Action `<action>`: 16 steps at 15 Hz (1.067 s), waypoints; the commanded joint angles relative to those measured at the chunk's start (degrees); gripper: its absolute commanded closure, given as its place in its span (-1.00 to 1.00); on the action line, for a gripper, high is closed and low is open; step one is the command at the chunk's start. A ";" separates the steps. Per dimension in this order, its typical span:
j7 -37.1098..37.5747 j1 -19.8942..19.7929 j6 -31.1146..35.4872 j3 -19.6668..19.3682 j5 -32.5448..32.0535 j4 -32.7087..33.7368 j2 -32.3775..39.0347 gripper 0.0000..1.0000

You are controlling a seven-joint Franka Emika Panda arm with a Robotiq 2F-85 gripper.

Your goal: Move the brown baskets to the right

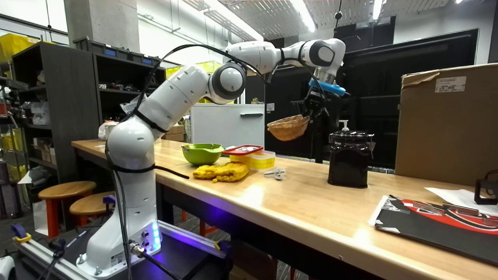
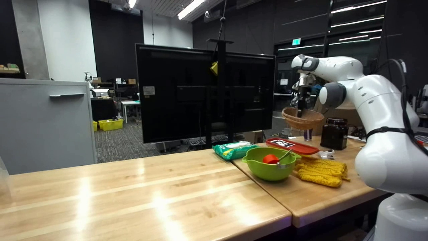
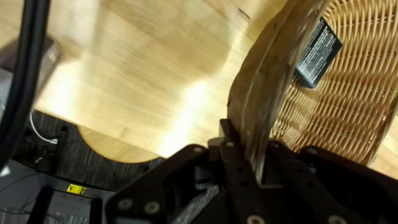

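Observation:
One tan-brown woven wicker basket (image 1: 288,128) shows, in the air above the table; it also shows in an exterior view (image 2: 302,122). My gripper (image 1: 311,112) is shut on its rim, with one finger inside and one outside. In the wrist view, the basket's woven inside (image 3: 348,102) fills the right part, and its wall runs down between the fingers (image 3: 250,137). The inner fingertip is hidden behind that wall. A small black box with white print (image 3: 318,54) lies in the basket. In an exterior view the basket hangs tilted, to the left of the gripper.
The table (image 1: 311,202) holds a green bowl (image 1: 202,153), a yellow knitted cloth (image 1: 223,172), a yellow container (image 1: 258,159) with a red lid (image 1: 242,150), a tall black canister (image 1: 349,161) and a black-red board (image 1: 439,225). A large cardboard box (image 1: 447,124) stands behind.

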 commanded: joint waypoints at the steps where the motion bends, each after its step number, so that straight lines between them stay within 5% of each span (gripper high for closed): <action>1: 3.61 6.84 0.46 0.32 -1.26 -3.02 -3.75 0.93; 6: 7.67 11.67 3.10 -1.52 -3.36 -3.35 -4.68 0.93; 16: 5.42 11.83 4.38 -5.86 -12.73 -3.99 -3.73 0.93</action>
